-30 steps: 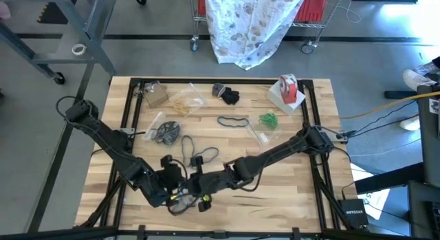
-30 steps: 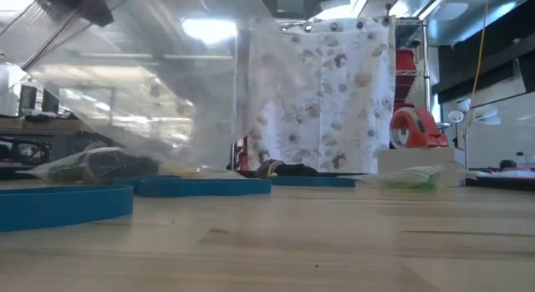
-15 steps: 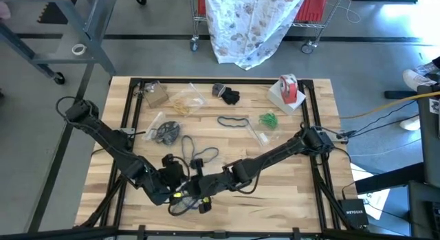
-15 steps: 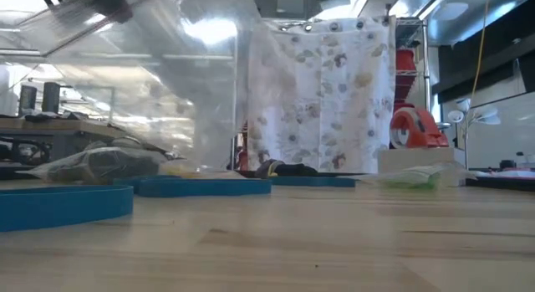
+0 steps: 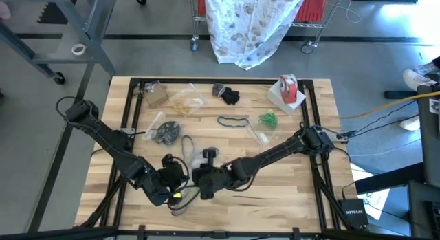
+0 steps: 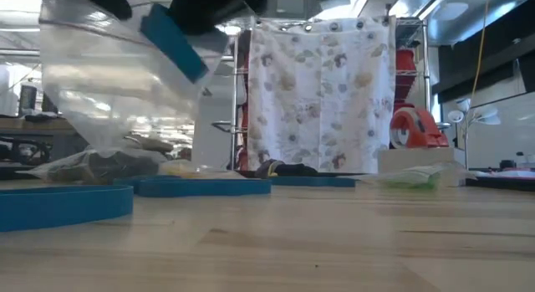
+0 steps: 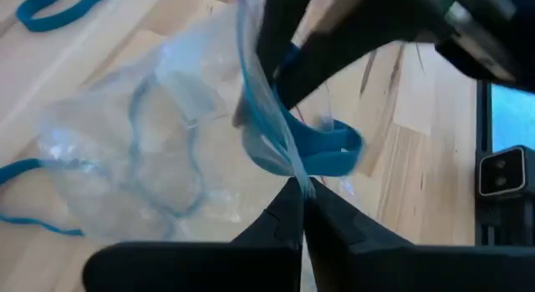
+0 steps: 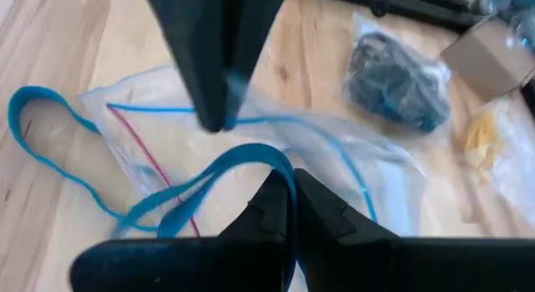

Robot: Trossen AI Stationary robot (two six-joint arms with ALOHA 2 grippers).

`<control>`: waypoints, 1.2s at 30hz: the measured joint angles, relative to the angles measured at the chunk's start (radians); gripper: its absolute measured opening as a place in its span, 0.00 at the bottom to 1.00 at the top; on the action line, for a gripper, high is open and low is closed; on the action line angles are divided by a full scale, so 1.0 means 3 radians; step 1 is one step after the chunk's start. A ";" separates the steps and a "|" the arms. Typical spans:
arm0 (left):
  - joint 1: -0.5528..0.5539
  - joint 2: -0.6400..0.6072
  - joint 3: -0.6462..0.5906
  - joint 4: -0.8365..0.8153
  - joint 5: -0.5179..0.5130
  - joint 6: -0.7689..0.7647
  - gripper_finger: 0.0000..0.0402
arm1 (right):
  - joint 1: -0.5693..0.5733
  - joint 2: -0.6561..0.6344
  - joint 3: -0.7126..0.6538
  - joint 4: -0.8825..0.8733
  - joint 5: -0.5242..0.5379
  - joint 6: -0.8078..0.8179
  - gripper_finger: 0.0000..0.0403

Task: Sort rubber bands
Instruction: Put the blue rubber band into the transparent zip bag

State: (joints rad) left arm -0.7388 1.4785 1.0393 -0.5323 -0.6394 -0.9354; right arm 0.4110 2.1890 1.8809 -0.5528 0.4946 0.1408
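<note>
Both arms met over the near edge of the counter [image 5: 275,192]. The left pincer [image 7: 294,192] was pinched tight on the rim of a clear bag [image 7: 125,150], holding it up. The right pincer [image 8: 288,187] was clamped on a teal rubber band [image 8: 209,179] right at the bag's mouth. That band looked light and floppy, probably clingy against plastic, so I'd grip one strand, not the whole loop.

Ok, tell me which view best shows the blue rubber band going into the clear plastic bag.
Left wrist view: the blue rubber band hangs at the clear plastic bag's mouth. Right wrist view shows the band over the bag. Low view shows a band strip up high. High view hides it under both grippers.
</note>
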 joint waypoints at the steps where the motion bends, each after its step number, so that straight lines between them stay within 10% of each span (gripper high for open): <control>1: -0.0001 0.0000 0.0000 0.0001 -0.0023 -0.0013 0.00 | 0.0000 0.0006 0.0000 -0.0012 0.0001 0.0049 0.03; 12: -0.0047 0.0004 -0.0001 0.0090 -0.0038 -0.0067 0.00 | -0.0120 0.0000 0.0013 -0.0018 0.0382 0.1572 0.03; 25: 0.0018 0.0010 -0.0009 0.0062 -0.0204 -0.0112 0.00 | -0.0337 0.0178 0.0013 0.0092 -0.0667 0.2206 0.04; 36: 0.0028 0.0012 -0.0282 0.0080 -0.0085 -0.0493 0.00 | -0.0415 0.0164 0.0013 0.0209 -0.0594 0.2120 0.38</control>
State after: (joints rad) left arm -0.7303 1.4822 0.9547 -0.5084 -0.6648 -1.0833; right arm 0.2867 2.2383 1.8847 -0.4900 0.3162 0.7768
